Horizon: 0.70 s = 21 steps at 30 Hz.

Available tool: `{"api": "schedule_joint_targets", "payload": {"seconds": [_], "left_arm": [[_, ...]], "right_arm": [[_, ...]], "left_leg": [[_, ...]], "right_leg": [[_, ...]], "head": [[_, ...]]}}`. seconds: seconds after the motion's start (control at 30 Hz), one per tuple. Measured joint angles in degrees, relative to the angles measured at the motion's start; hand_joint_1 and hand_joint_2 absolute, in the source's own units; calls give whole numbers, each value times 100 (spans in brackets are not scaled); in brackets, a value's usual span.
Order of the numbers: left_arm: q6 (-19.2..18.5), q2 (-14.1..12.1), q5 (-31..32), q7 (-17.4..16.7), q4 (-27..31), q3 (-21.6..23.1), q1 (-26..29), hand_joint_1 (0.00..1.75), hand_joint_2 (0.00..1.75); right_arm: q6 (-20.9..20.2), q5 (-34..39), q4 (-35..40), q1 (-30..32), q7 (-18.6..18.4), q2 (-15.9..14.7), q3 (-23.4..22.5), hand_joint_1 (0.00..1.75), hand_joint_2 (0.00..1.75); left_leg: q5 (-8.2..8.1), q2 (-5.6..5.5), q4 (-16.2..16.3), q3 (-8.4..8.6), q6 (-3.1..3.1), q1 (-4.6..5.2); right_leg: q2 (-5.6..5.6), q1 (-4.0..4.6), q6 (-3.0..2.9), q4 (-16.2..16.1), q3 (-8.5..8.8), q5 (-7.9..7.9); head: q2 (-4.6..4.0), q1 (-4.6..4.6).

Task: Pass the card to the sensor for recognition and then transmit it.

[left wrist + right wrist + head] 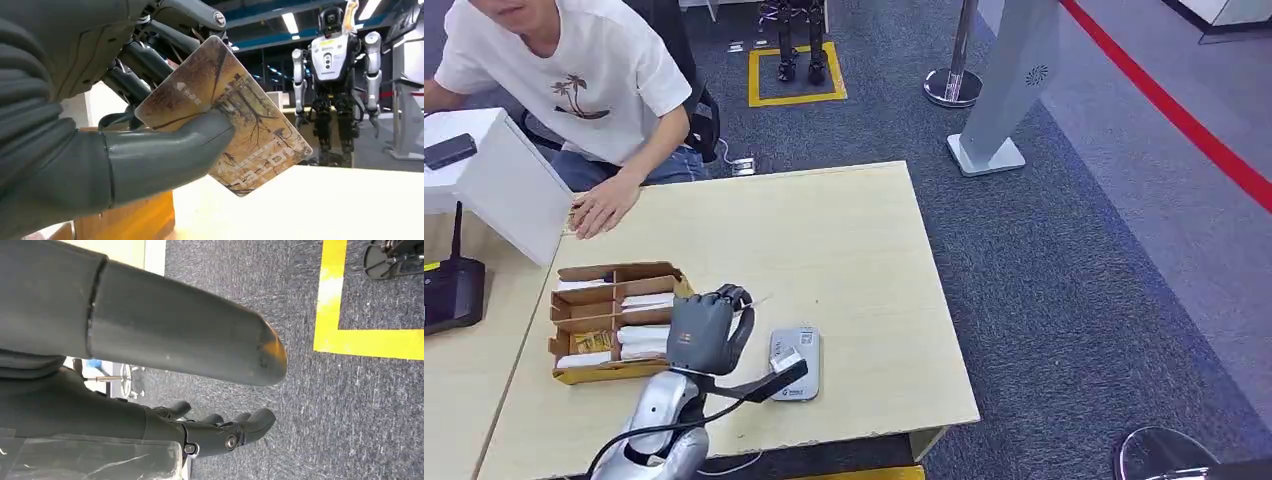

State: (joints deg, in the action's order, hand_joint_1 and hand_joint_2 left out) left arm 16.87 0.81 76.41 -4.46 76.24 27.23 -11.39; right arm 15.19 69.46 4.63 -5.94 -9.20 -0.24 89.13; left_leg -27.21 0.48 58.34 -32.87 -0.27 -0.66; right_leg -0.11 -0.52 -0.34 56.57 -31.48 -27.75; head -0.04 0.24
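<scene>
Card [235,125], brown printed, pinched between thumb and fingers of left robot hand [706,330], raised over the table [844,250] between the cardboard box [614,320] of cards and the grey sensor [796,362]. Right robot hand [200,385] hangs over carpet, fingers apart, holding nothing. Person [574,90] seated at far edge, hand on table.
</scene>
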Motion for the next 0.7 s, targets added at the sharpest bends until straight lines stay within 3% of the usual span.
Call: {"api": "schedule_joint_targets", "payload": {"seconds": [0.7], "left_arm": [[-111, 188, -238, 160, -350, 400, 30, 175, 175]], "right_arm": [[0, -28, 2, -4, 0, 0, 0, 0, 175]], "left_leg": [[0, 0, 0, 0, 0, 0]], "right_leg": [[0, 0, 0, 0, 0, 0]], "head": [[0, 0]]}}
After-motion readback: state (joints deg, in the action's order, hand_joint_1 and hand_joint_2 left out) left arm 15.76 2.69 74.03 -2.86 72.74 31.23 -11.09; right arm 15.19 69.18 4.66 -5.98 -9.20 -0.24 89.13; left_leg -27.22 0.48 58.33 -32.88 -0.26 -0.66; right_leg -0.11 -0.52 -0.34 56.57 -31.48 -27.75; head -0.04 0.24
